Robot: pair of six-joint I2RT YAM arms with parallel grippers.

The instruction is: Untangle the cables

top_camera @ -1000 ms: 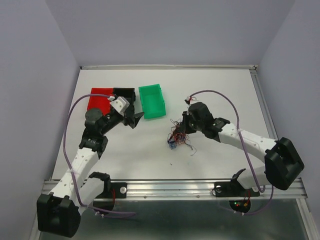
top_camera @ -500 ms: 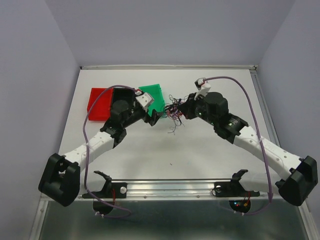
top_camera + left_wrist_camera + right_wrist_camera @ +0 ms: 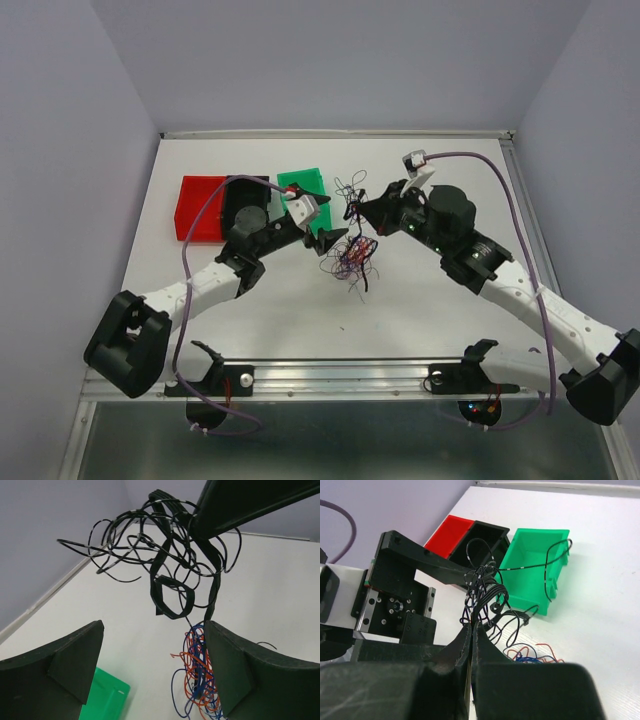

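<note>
Black, red and blue hair-thin cables (image 3: 352,252) hang in one tangled clump over the white counter (image 3: 250,320). The right hand (image 3: 471,629) pinches their black upper loops, its fingers pressed together on the strands. The left hand (image 3: 154,630) has its fingers spread wide apart just beside the clump and grips nothing, with the green plastic bin (image 3: 298,183) behind it.
</note>
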